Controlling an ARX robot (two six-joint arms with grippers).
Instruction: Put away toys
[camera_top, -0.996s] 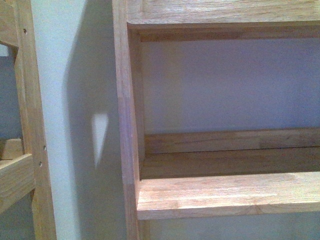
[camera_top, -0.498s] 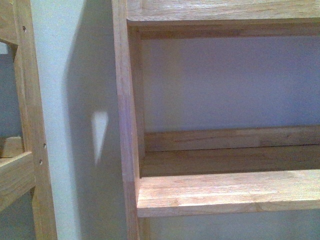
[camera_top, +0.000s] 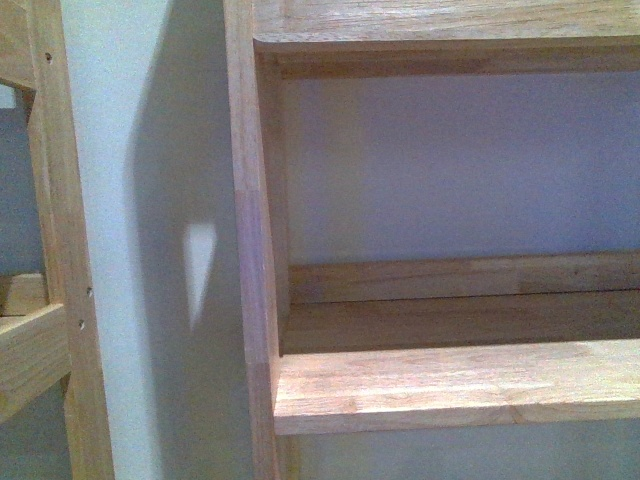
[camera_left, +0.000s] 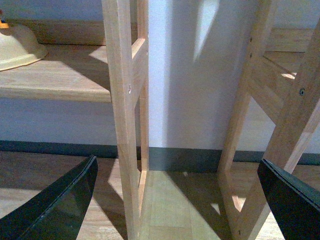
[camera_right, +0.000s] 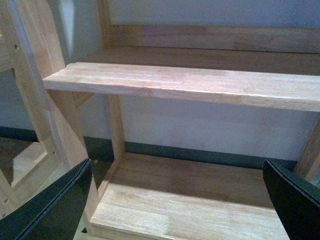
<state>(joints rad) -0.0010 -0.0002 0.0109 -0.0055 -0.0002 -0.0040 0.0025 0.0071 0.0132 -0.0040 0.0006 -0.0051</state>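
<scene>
1. The front view shows a wooden shelf unit (camera_top: 450, 385) against a pale wall (camera_top: 160, 200), with a second wooden frame (camera_top: 60, 300) at the left edge; neither arm shows here.
2. In the left wrist view the left gripper (camera_left: 175, 200) has its jaws spread wide, nothing between them, facing the gap between two frame posts (camera_left: 125, 125) above the floor (camera_left: 170, 210).
3. A pale yellow rounded thing (camera_left: 17, 45), possibly the toy, lies on a shelf at that view's edge; I cannot tell for sure.
4. The right gripper (camera_right: 175, 200) has its jaws wide apart and empty, facing a bare shelf board (camera_right: 190, 82).
</scene>
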